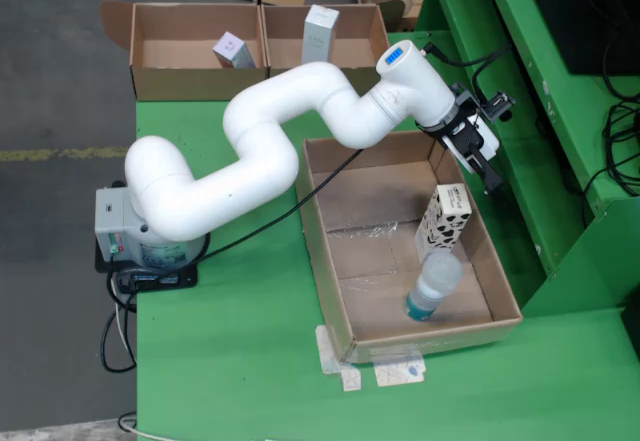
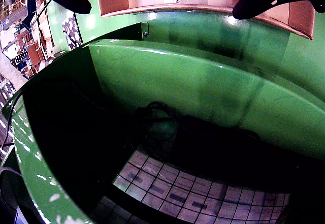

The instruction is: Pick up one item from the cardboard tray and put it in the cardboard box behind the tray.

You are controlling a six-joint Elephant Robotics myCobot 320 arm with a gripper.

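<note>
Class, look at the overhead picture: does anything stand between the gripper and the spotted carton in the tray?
Nothing visible does. The gripper hangs over the tray's far right rim, and the spotted carton stands just below it, leaning on the right wall. The bottle lies nearer the front, clear of that path.

Glossy white tubular arm (image 1: 270,141), grey base (image 1: 120,226), black cable, apparently blue-lit wrist display (image 1: 394,56).

Green frame (image 1: 560,111) close beside tray (image 1: 325,251)
</note>
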